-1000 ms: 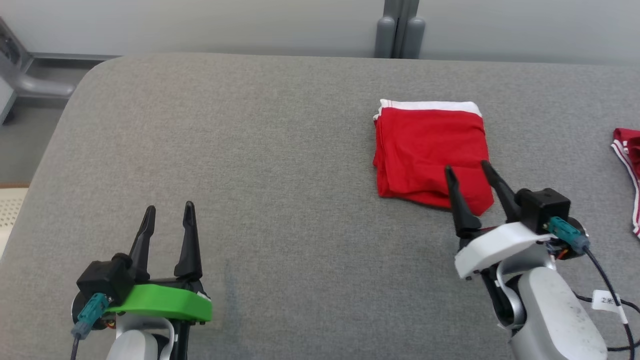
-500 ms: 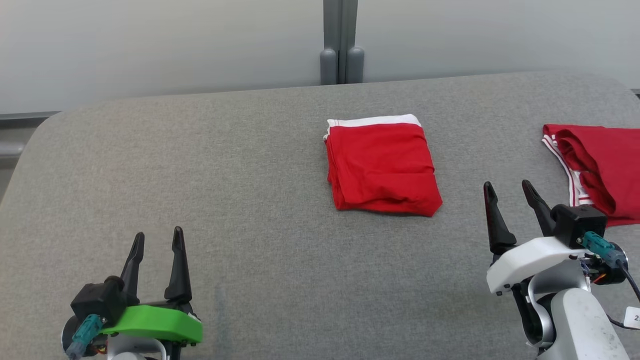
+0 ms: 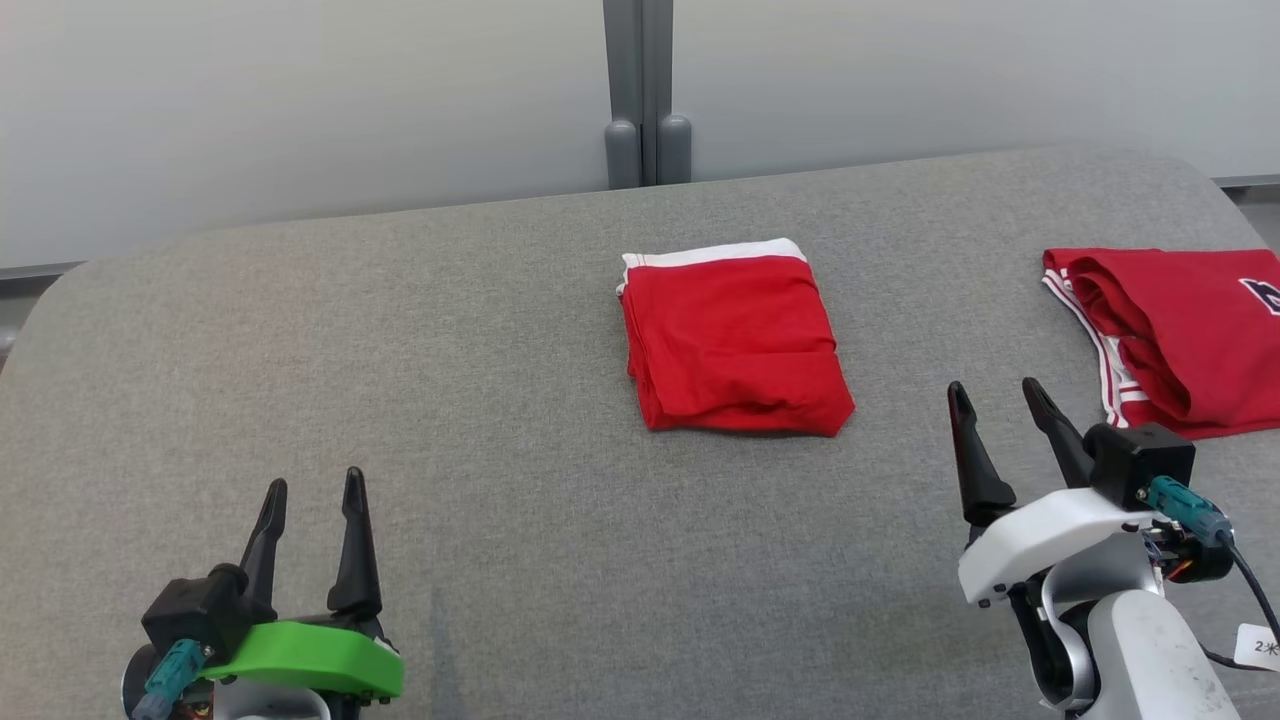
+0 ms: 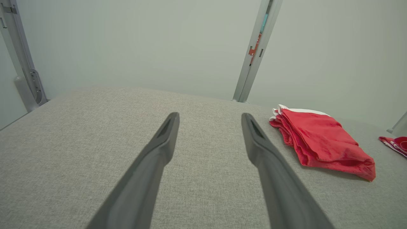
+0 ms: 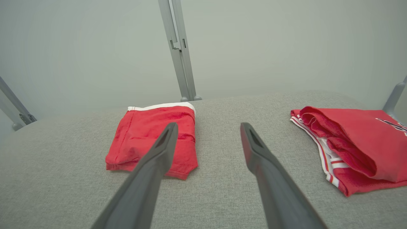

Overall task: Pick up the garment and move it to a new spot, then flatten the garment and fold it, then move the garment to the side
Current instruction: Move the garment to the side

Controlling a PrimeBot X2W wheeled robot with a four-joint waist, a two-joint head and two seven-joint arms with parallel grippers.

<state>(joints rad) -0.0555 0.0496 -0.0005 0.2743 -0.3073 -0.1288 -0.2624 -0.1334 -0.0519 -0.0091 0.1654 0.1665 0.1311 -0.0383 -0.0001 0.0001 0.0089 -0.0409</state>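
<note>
At the lower left of the head view, the left gripper [image 3: 313, 480] is seen above a green part [image 3: 300, 660]. Its two dark fingers are spread wide apart, and nothing is held between them. At the lower right, the right gripper [image 3: 994, 386] is seen above a white part [image 3: 1040, 530]. Its fingers are spread wide too, and nothing is held there. Both grippers are seen over the grey cloth table [image 3: 400, 350], with their tips pointed up the picture. No cloth is touched by either one.

A little farther up, near the middle of the picture, the folded red garment [image 3: 735, 345] is laid flat on the table. It is folded into a neat block, and a white band is shown along its far edge. It is placed up and to the left of the right gripper, apart from both grippers. In the left wrist view it is seen at the middle right. In the right wrist view it is seen at the middle left, partly covered by one finger.

At the right edge of the head view, a second red garment [image 3: 1190, 340] is laid on the table. It is loosely folded, and white stripes are shown along its left side. A gap of bare table is seen between the two garments.

Farthest away, at the top, a pale wall [image 3: 300, 100] is seen, with a grey post [image 3: 645, 90] near the top middle.
</note>
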